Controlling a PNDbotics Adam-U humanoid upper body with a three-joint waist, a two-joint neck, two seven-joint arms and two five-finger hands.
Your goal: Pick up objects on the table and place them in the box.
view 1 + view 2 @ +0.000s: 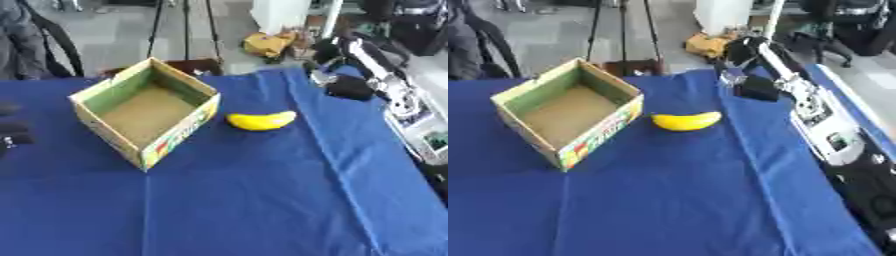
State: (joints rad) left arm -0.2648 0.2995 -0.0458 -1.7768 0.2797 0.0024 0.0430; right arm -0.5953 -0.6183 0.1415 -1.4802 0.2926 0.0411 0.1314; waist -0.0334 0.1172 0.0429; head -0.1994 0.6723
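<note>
L hand [13, 131] is seen at tabletop [245, 200] left edge, idle; fingers' state can't be told. Box [144, 117] is set open-top, empty. Banana [261, 120] lies just beside it. R hand [756, 86] is poised beyond banana for approach; fingers unreadable.

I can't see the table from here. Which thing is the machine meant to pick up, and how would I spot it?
Look at the blue cloth-covered table. Toward its far left stands an open cardboard box with green inner walls, and nothing lies inside it. Just to the right of the box, apart from it, lies a banana: the only loose item on the cloth, bright yellow and curved.
</note>
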